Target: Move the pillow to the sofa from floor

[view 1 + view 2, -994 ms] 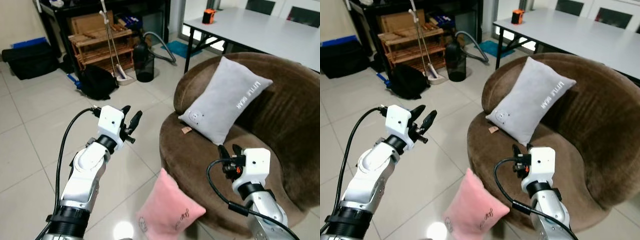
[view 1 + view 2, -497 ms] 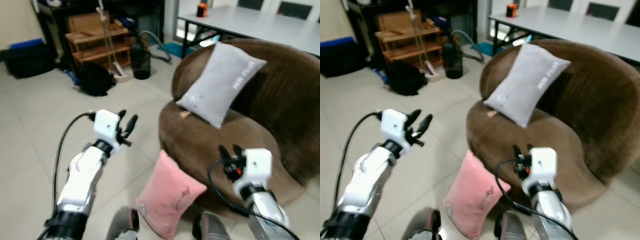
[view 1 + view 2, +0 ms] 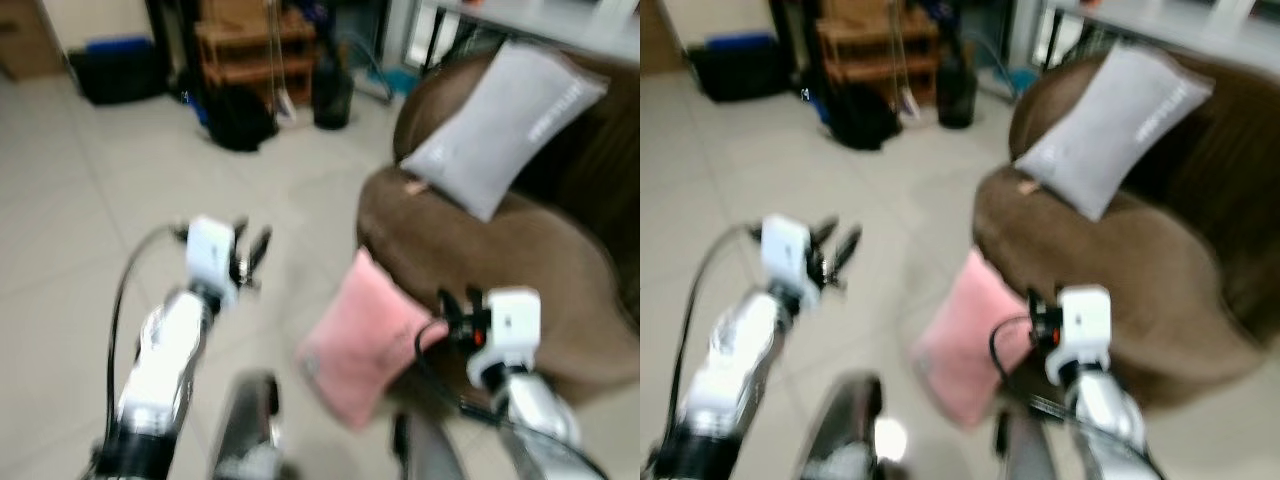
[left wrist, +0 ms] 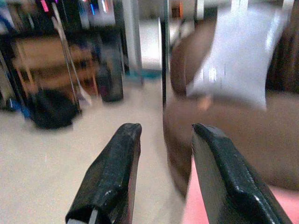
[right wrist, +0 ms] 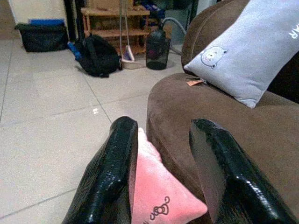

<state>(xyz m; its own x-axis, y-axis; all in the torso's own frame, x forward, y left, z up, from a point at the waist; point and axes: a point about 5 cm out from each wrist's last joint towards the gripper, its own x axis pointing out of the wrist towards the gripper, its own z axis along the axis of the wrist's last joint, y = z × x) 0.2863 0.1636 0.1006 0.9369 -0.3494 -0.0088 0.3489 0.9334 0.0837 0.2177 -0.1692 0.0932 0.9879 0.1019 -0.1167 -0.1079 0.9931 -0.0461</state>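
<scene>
Pillow (image 5: 161, 196) (pink) leans on sofa (image 5: 224, 121) beyond right gripper (image 5: 163, 182), both grippers' jaws spread.

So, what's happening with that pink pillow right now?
Both hands open, empty: left hand, right hand. Pink pillow on floor, leaning against sofa. Grey pillow already on sofa. View blurred.

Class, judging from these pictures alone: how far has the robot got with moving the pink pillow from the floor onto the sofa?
Done: nothing yet. The pink pillow is on the floor, leaning against the brown sofa; a grey pillow already sits on the seat. In hand: the right gripper is open, with the pillow beyond its fingers; the left gripper is open over the floor. Left: grasp, lift, place.
</scene>
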